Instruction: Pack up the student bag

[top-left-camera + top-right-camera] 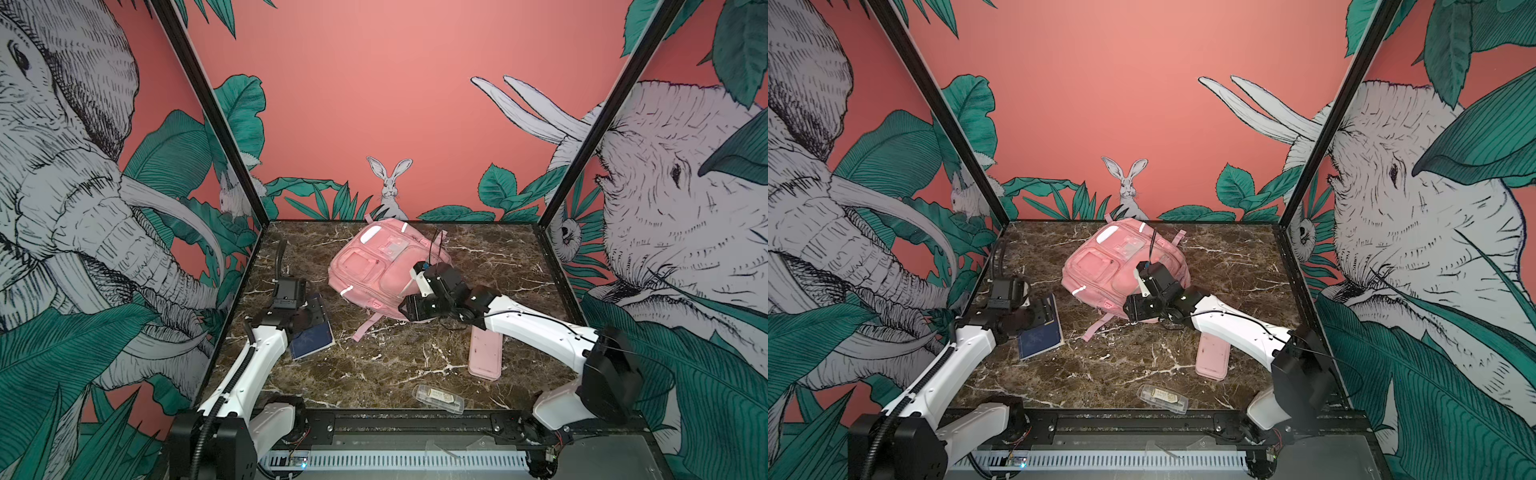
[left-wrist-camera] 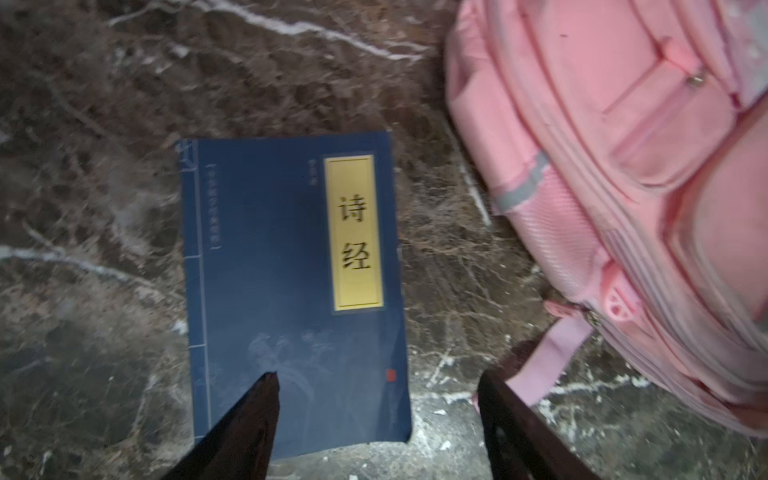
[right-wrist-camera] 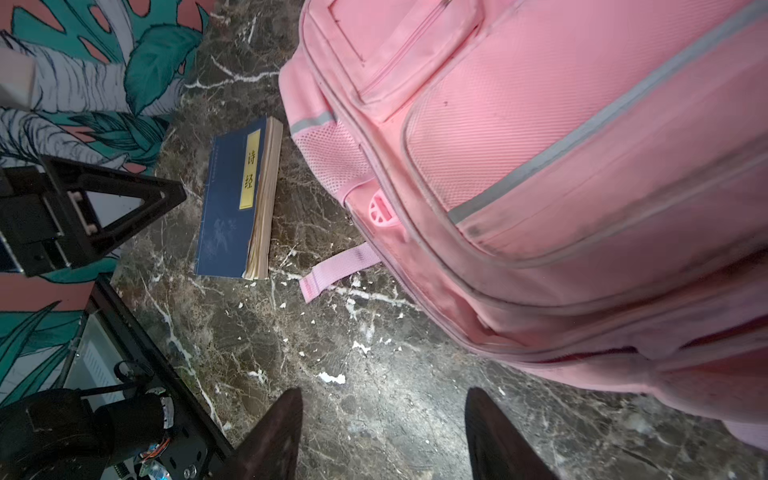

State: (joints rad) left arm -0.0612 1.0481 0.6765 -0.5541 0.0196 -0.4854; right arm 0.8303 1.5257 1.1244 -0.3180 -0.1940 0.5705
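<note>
The student bag [image 1: 374, 270] [image 1: 1113, 266], a big pink backpack with silver strips, lies front pockets up at the back middle of the marble table; both wrist views show it too [image 2: 623, 187] [image 3: 561, 166]. A blue book with a yellow title label [image 1: 313, 338] [image 2: 291, 291] lies flat to the left of the bag. My left gripper [image 1: 311, 309] [image 2: 376, 382] hovers over the book's near end, open, with nothing between its fingers. Off the bag's front right corner, my right gripper [image 1: 409, 307] [image 3: 384, 399] stands open over bare marble.
A flat pink pencil case [image 1: 485, 353] lies right of centre, partly under my right arm. A clear plastic box [image 1: 438, 399] sits near the front edge. A loose pink strap [image 1: 365, 328] trails from the bag toward the front. Walls close in three sides.
</note>
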